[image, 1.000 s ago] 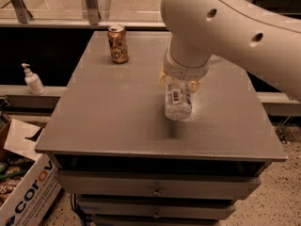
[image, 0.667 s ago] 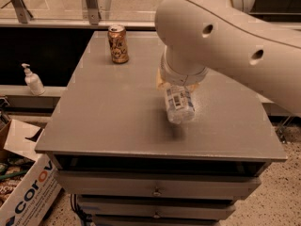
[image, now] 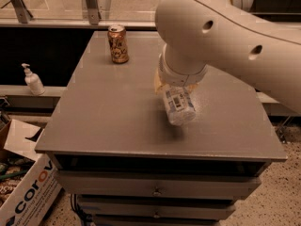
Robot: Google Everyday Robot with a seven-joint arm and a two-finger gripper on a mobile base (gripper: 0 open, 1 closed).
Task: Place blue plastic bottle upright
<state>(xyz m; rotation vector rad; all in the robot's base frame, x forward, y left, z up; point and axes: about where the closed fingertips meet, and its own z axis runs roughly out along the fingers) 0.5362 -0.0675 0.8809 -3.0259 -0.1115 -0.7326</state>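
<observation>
The blue plastic bottle is clear with a pale blue-and-white label. It hangs tilted just above the middle of the grey table top, its lower end pointing toward the camera, with a shadow under it. My gripper is right above it under the big white wrist, shut on the bottle's upper part. The wrist hides the cap and most of the fingers.
A brown drink can stands upright at the table's far left. A white pump dispenser sits on a ledge to the left. A cardboard box is on the floor at the lower left. Drawers lie below the table top.
The large white arm link has swung left and closer across the view. The bottle stays in the gripper at nearly the same spot, slightly lower.
</observation>
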